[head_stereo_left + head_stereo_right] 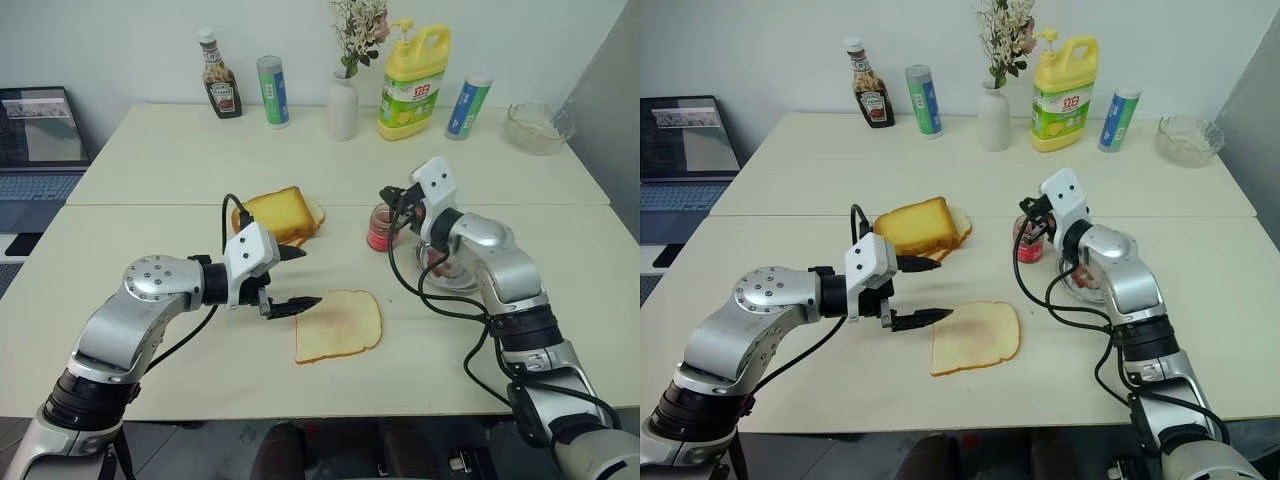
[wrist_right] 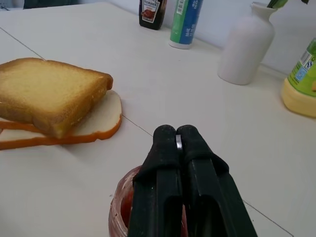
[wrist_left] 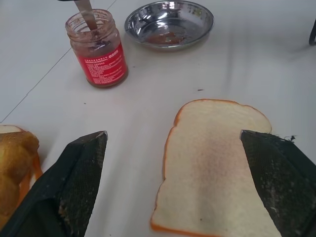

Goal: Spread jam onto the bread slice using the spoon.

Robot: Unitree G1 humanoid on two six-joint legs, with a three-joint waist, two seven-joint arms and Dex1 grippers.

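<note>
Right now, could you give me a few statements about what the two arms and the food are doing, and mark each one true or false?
1. The right gripper has its jaws shut on the spoon. True.
2. The spoon dips into the jam jar. True.
3. The left gripper pinches the bread slice. False: its jaws are open, with one finger just above the slice's edge.
4. The bread slice lies in the steel dish. False: it lies on the table.

The thin pale bread slice (image 1: 339, 325) lay at the table's (image 1: 150, 160) front; behind it to the right stood the small glass jam jar (image 1: 382, 228), the round steel dish (image 3: 169, 23) just right of it.
</note>
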